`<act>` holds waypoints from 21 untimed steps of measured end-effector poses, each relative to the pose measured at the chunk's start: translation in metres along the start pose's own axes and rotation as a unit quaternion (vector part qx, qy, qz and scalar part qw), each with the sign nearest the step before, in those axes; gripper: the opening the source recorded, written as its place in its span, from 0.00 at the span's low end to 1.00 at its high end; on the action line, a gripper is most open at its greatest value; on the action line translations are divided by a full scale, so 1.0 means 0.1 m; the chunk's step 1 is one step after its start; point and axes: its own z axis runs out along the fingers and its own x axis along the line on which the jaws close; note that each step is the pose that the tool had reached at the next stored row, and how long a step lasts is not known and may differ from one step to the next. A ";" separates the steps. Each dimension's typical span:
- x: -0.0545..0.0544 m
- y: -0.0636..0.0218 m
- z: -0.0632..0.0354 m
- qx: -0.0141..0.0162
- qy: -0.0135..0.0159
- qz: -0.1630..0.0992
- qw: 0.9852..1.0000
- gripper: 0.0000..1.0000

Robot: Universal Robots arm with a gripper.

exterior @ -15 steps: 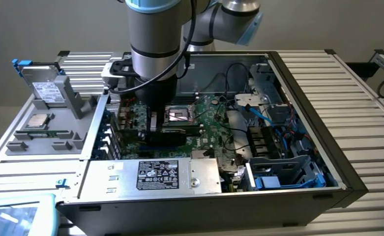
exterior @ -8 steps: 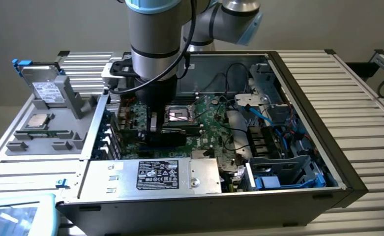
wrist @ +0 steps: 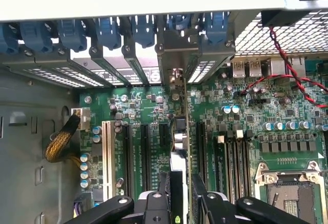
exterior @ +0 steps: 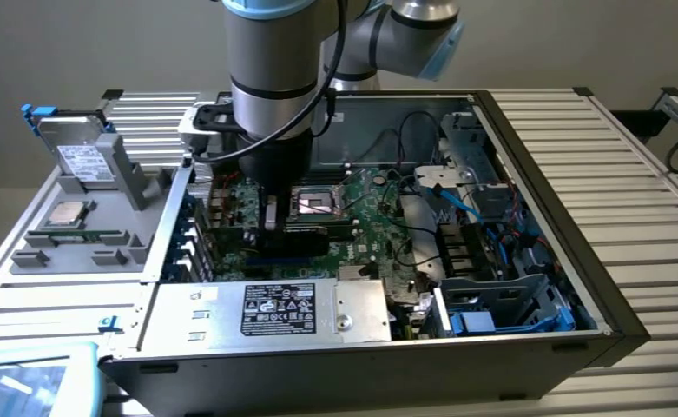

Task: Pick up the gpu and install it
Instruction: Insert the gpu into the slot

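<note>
The gpu stands on edge between my fingers, a thin green board with a black cooler. It stands upright above the motherboard's expansion slots, and its metal bracket reaches the case's rear slot openings. I cannot tell whether it sits fully in a slot. My gripper is shut on it, one black finger on each face. In the exterior view the arm reaches straight down into the open computer case, with the gripper low over the board and the gpu dark beneath it.
A row of blue retention clips lines the rear wall. Memory sticks and the CPU socket lie beside the gpu. A red-and-black cable crosses nearby. The power supply sits at the case's near edge. A grey tray of parts stands at the exterior view's left.
</note>
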 end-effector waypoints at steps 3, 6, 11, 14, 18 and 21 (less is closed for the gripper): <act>0.00 0.004 -0.001 0.000 0.000 0.000 1.000 0.28; 0.00 0.019 0.002 0.000 0.000 0.001 1.000 0.28; 0.00 0.026 0.014 0.000 0.000 0.002 1.000 0.28; 0.00 0.024 0.031 0.000 0.000 0.002 1.000 0.28; 0.00 0.023 0.039 0.000 0.000 0.002 1.000 0.28; 0.01 0.023 0.045 0.000 0.000 0.002 1.000 0.28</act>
